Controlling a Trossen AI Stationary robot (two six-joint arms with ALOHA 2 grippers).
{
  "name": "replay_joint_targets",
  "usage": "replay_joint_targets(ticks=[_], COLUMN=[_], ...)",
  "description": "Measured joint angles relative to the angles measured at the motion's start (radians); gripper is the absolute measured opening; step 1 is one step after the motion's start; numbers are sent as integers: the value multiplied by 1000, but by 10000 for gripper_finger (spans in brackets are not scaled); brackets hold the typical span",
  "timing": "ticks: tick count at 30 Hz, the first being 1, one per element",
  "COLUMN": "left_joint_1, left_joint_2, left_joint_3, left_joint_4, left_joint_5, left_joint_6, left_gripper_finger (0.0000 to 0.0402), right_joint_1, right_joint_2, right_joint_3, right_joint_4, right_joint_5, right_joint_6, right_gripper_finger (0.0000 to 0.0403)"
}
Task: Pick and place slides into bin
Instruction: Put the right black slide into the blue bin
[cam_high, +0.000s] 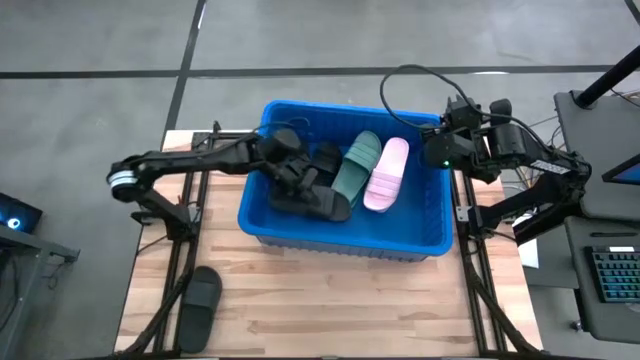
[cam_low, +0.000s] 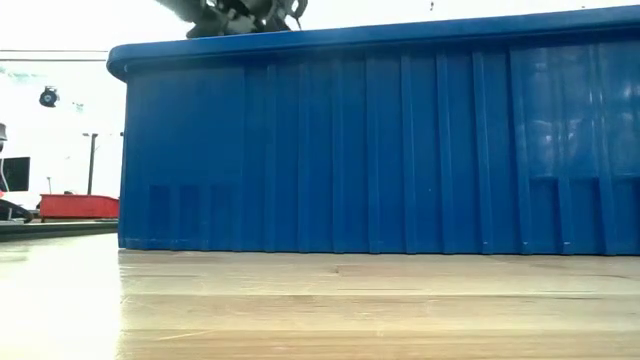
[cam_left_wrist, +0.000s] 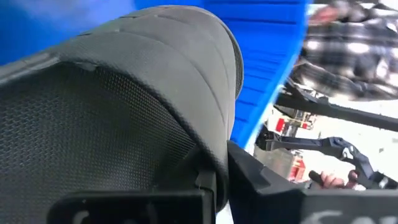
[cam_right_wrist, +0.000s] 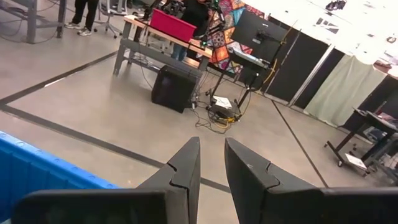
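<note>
Left gripper (cam_high: 285, 160) clamped shut on a black slide (cam_left_wrist: 118, 106), inside the bin (cam_high: 345, 244) at its left end, beside the one black slide (cam_high: 315, 195) already there. Beside that slide toward the bin's middle, one dark green slide (cam_high: 356, 167) and one pale pink slide (cam_high: 387, 173), long axes running from the bin's far wall toward its near wall. Release probably needs only a short drop. Right gripper (cam_right_wrist: 211, 171) empty, fingers a narrow gap apart, parked at the bin's far right corner, aimed out at the room. Outside the bin, off its near left corner, one last black slide (cam_high: 199, 307) lying on the table (cam_high: 330, 310), long axis pointing roughly toward the bin; left arm clearly nearer.
</note>
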Motion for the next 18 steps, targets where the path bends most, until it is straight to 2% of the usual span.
replay_joint_targets(ticks=[11,18], left_joint_1=[0,-5], left_joint_2=[157,228], left_joint_3=[-4,-6], left_joint_4=[-20,-45], left_joint_5=[31,63], left_joint_6=[-150,-165], left_gripper_finger=[0,0], right_joint_1=[0,0], right_joint_2=[0,-3], right_joint_3=[0,-1], right_joint_4=[-1,-3], right_joint_5=[0,0], right_joint_6=[-53,-122], right_gripper_finger=[66,66])
